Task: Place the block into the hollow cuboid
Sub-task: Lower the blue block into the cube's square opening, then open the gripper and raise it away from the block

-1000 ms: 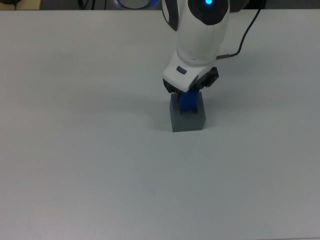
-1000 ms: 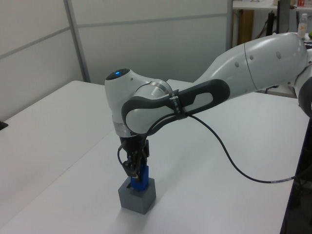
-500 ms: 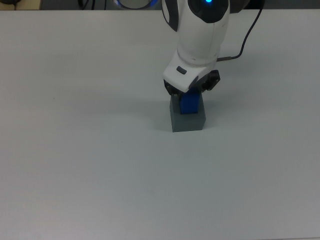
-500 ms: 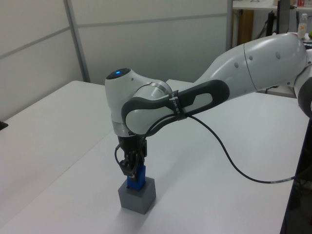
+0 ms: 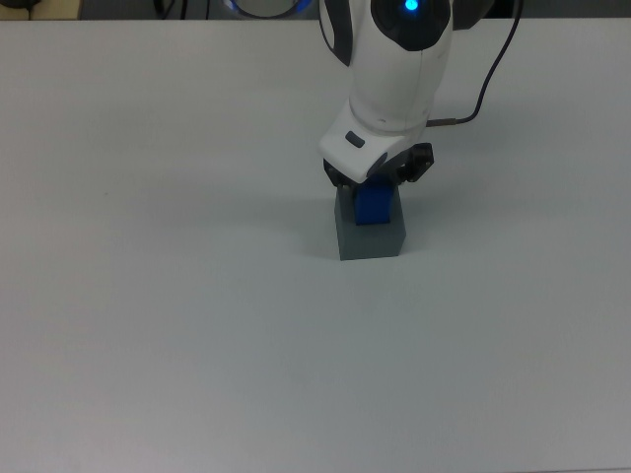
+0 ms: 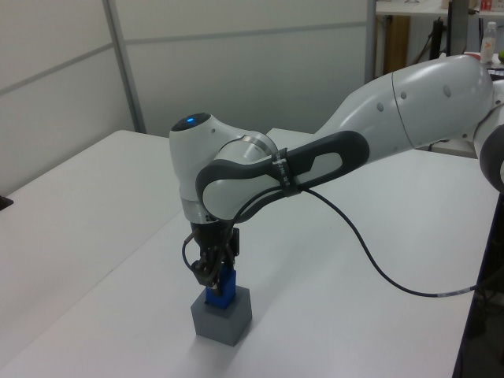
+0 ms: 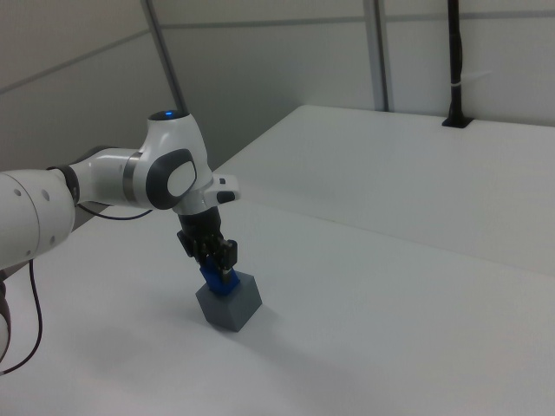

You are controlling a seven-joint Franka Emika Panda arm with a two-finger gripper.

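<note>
Top view: white table (image 5: 148, 296) is taken up by one grey hollow cuboid (image 5: 371, 238), the landmark, set upright so its recess faces up. Directly above the cuboid the gripper (image 5: 373, 189) is held vertical; it is closed on the blue block. The block (image 5: 373, 205) is seated partly in the recess, its top protruding.

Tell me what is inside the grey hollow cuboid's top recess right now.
The blue block stands in the hollow cuboid, its upper part sticking out. The end effector sits right over it. The block's lower end and the recess floor are hidden.
</note>
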